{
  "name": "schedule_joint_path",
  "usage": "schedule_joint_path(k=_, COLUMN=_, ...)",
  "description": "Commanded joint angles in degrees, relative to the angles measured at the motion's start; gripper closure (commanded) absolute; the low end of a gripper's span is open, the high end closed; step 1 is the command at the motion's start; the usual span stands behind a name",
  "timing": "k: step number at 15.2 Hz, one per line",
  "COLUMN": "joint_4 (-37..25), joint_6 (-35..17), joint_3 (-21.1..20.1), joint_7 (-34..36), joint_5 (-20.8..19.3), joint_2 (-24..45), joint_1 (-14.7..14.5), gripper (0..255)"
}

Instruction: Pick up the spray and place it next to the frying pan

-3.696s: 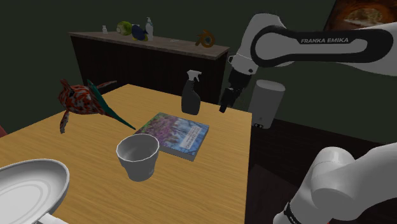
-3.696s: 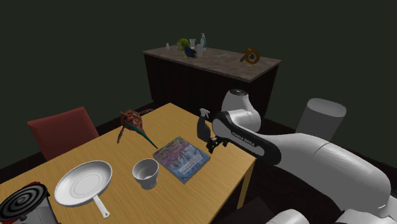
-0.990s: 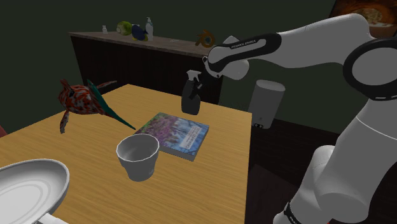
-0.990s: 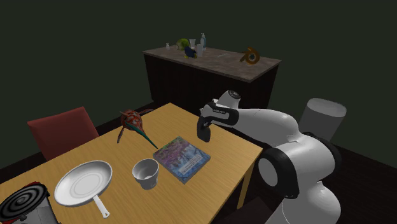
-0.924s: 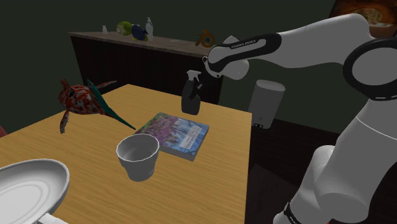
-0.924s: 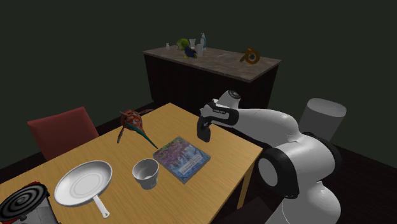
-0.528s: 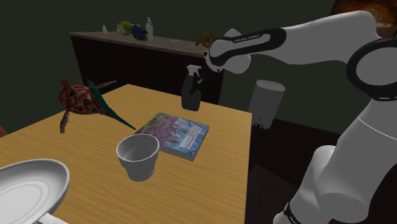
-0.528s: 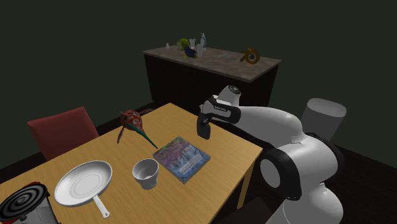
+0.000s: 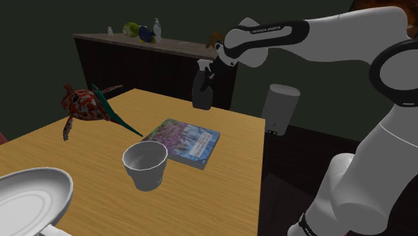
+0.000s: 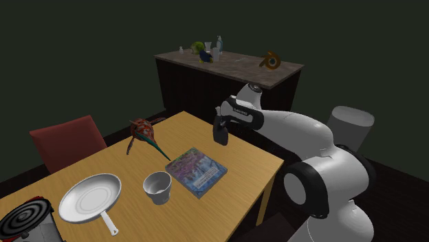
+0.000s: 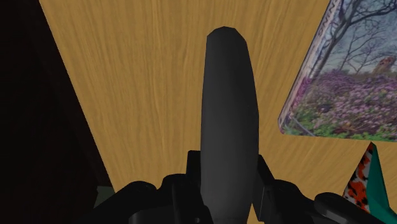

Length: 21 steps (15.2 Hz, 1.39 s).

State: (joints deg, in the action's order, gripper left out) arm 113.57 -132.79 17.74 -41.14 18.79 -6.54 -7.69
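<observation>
The spray (image 9: 203, 92) has risen off the counter (image 9: 100, 144) since a second ago, my fingers (image 11: 193, 175) pinching its neck. Lift done, I judge; next, the carry toward the frying pan (image 10: 88, 197).

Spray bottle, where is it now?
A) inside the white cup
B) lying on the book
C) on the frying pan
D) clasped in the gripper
D: the wrist view shows the dark spray bottle clasped between the fingers of the gripper, with the table behind it and the book off to one side.
</observation>
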Motion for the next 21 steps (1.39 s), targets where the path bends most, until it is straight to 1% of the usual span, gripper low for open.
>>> schedule_joint_path(k=1, joint_4=-1.42, joint_6=1.53, joint_3=-0.02, joint_7=0.65, joint_5=-0.5, joint_2=-0.17, joint_1=0.07, gripper=255)
schedule_joint_path(k=11, joint_4=-8.92, joint_6=8.78, joint_3=-0.01, joint_7=3.22, joint_5=-2.13, joint_2=-0.19, joint_1=0.31, gripper=255)
schedule_joint_path(k=21, joint_4=-18.02, joint_6=16.43, joint_3=0.25, joint_7=5.19, joint_5=-2.78, joint_2=1.16, joint_1=0.49, gripper=255)
